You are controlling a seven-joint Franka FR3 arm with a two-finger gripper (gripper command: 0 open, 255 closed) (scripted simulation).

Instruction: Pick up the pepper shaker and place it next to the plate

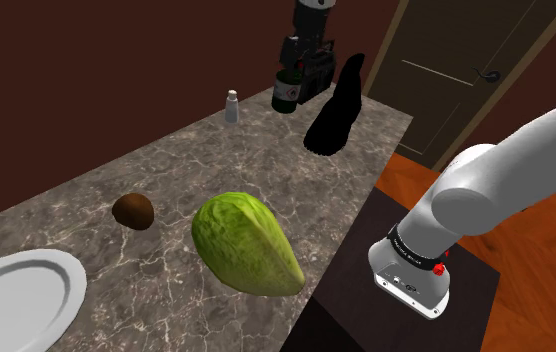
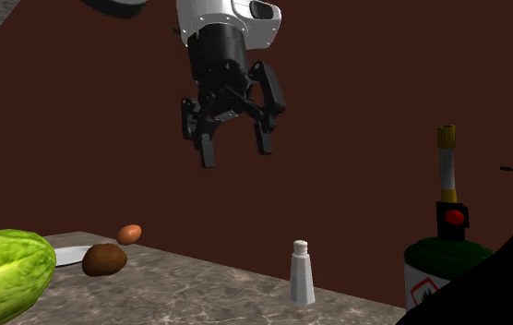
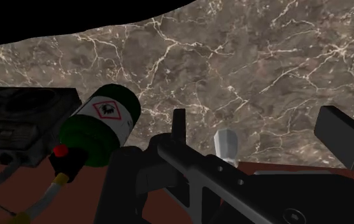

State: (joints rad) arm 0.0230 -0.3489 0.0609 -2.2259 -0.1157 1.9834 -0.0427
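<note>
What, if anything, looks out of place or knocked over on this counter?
Nothing is spilled or tipped: the shaker and the green bottle stand upright. One oddity: a pure black shape beside the bottle on the counter, with no shading at all.

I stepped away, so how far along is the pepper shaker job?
Nothing looks done: the pepper shaker stands on the counter by the green bottle, far from the plate. In hand: the gripper hangs open above it. Left: descend, grasp, carry, set it beside the plate.
</note>
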